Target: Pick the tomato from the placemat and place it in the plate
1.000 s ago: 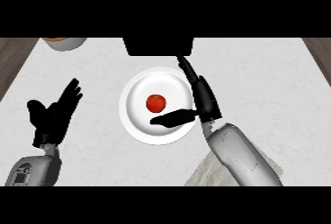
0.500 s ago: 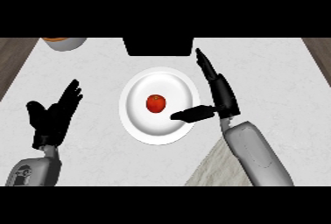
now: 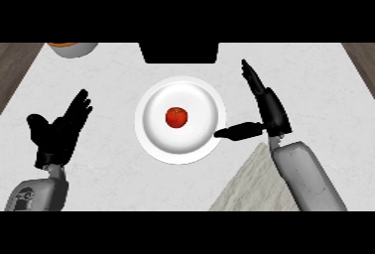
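- Sitting mid-plate, the small red tomato [image 3: 176,117] is placed on the round white plate [image 3: 157,149].
- Draw your released right hand [image 3: 268,110] away without brushing the rim.
- Left hand [image 3: 58,130] rests open.

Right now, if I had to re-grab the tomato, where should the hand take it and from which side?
Take the tomato across its round middle, coming from its right, where the open right hand already is. It sits alone mid-plate, sides exposed, so thumb and fingers can probably close around it.
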